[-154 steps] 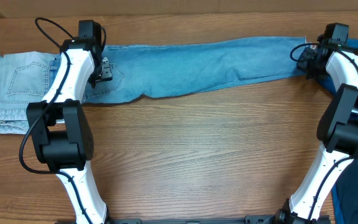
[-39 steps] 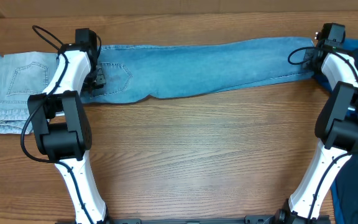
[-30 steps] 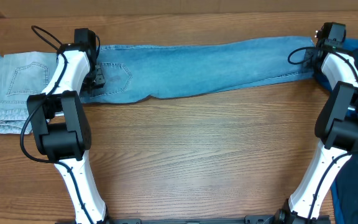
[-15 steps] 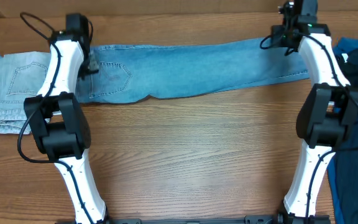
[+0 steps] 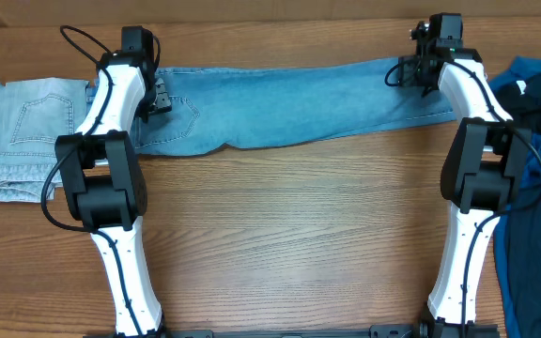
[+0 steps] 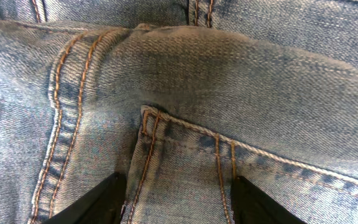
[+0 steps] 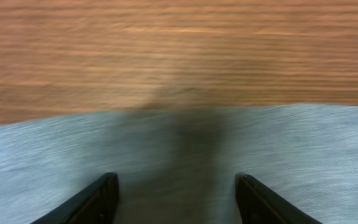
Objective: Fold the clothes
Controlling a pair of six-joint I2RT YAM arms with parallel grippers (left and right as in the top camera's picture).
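Note:
A pair of blue jeans (image 5: 299,101) lies folded lengthwise across the far side of the table, waist at the left, hems at the right. My left gripper (image 5: 154,97) hovers open over the waist and back pocket; its wrist view shows pocket seams (image 6: 166,124) between spread fingertips (image 6: 98,202). My right gripper (image 5: 419,73) is open over the leg end near the far edge; its blurred wrist view shows denim (image 7: 55,155) below, wood beyond, and its spread fingers (image 7: 95,202). Neither holds anything.
A folded light-blue pair of jeans (image 5: 22,136) lies at the far left. A dark blue garment (image 5: 538,188) lies along the right edge. The wooden table (image 5: 289,235) stretches in front of the jeans.
My right gripper moved left from the hem end to over the leg and let go. My left gripper lowered toward the waist, shifted slightly and now hovers over the pocket. The jeans lie still.

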